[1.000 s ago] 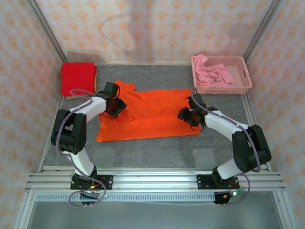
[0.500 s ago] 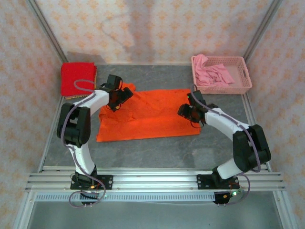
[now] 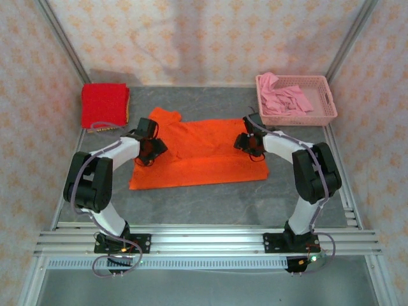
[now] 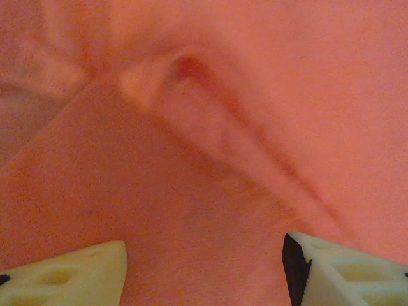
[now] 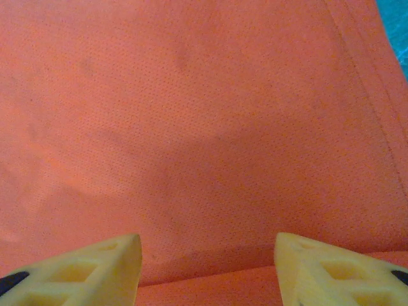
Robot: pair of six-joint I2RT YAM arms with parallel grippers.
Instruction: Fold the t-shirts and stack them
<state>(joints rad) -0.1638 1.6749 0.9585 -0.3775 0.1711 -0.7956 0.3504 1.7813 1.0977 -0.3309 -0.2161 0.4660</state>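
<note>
Orange t-shirt (image 3: 204,156) lies partly folded at the worktop (image 3: 210,204) centre. Both arms reach inward and down. The left claw (image 4: 204,258) is over its left part and the right claw (image 5: 207,255) over its right, both released, fingers apart on cloth. One folded red t-shirt (image 3: 105,105) occupies the far-left corner. One pink basket (image 3: 298,119) holding pink cloth (image 3: 287,99) occupies the far-right corner.

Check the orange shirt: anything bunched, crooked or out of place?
A raised wrinkle runs across the orange t-shirt just ahead of the left pincer, and its far-left corner juts out crookedly. Nothing looks spilled or damaged.
</note>
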